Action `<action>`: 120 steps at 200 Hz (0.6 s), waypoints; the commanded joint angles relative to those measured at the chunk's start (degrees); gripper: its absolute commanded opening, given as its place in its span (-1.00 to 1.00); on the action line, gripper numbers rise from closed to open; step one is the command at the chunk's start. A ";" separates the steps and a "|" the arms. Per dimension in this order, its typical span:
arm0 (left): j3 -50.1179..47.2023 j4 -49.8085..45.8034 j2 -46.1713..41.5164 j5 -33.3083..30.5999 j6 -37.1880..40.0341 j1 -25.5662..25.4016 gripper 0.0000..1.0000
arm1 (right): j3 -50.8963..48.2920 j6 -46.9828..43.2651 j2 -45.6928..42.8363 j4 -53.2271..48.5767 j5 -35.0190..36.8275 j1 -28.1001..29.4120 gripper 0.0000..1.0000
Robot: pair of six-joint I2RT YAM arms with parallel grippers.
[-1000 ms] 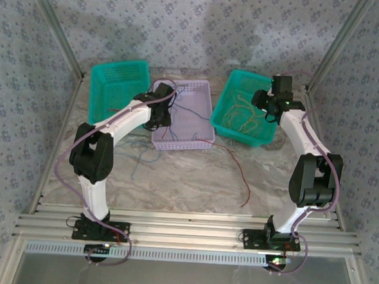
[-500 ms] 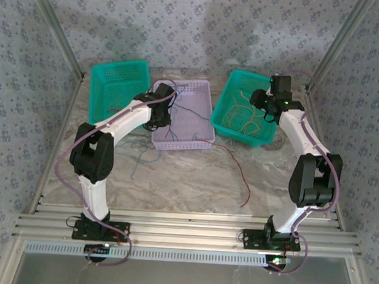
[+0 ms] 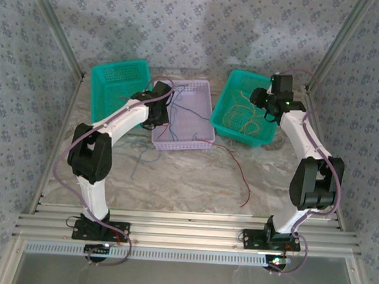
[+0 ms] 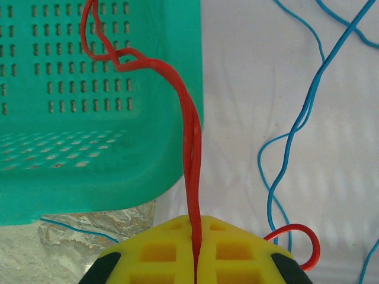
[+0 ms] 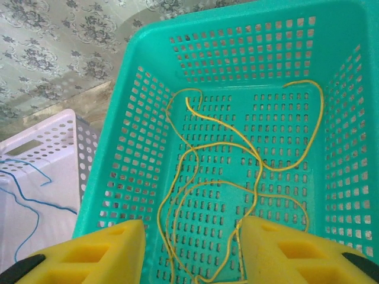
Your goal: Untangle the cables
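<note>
Since the left end effector (image 4: 195, 260) is clamped tight on a red cable (image 4: 192, 177), with the wire pinched in the seam between its yellow pads, the sorting step in hand looks like carrying that strand toward the left teal basket (image 4: 71, 177), which lies at 10 o'clock on the desk (image 3: 187, 180). From the pads the red cable rises toward 12 o'clock and loops over that basket's wall. Blue cables (image 4: 296, 118) lie just beside it at 3 o'clock, inside the lavender basket (image 3: 202, 85).

Over the right teal basket (image 5: 118, 177) at 2 o'clock, the right end effector (image 5: 192, 248) hovers with its jaws partly apart and nothing between them; the yellow cables (image 5: 254, 171) lie loose on that basket's floor.

Several things could go wrong. The wire is thin and may slide out of the pads under any pull. A red strand (image 3: 239, 171) trails across the desk toward 5 o'clock; if it is the same cable, it could catch on the lavender rim and drag or tip that light basket. Whether red and blue cross near the pads I cannot tell; if they do, blue would be hauled along.
</note>
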 commanded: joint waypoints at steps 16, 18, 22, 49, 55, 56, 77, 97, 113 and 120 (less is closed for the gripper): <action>0.04 -1.56 -5.91 1.52 0.37 1.49 -1.00 | 2.83 0.62 -1.71 -1.86 -1.58 0.65 -0.04; 0.03 -1.54 -6.03 1.63 0.37 1.53 -1.00 | 2.87 0.59 -1.71 -1.86 -1.56 0.69 -0.04; 0.03 -1.54 -6.29 1.77 0.32 1.66 -1.00 | 2.85 0.56 -1.71 -1.88 -1.50 0.74 -0.04; -0.37 -1.10 -8.37 4.82 -0.30 3.32 -1.00 | 2.88 0.71 -1.87 -1.79 -1.42 1.13 -0.04; -0.53 -0.88 -9.06 5.67 -0.46 4.06 -1.00 | 2.96 0.72 -1.88 -1.77 -1.36 1.29 -0.04; -0.51 -0.85 -9.20 5.78 -0.49 4.25 -1.00 | 2.96 0.73 -1.88 -1.75 -1.40 1.30 -0.04; -1.03 -0.03 -11.97 7.12 -0.56 7.76 -1.00 | 3.23 0.49 -2.05 -2.01 -1.37 1.79 -0.04; -0.53 0.04 -12.77 8.34 -0.10 12.21 -1.00 | 3.36 0.35 -2.32 -2.01 -1.57 2.61 -0.04; -0.14 0.74 -11.82 10.15 -0.15 15.92 -1.00 | 3.83 -0.11 -2.40 -2.34 -1.48 3.95 -0.04; 0.28 1.01 -10.76 10.89 -0.20 17.44 -1.00 | 4.06 -0.49 -2.41 -2.53 -1.26 4.64 -0.04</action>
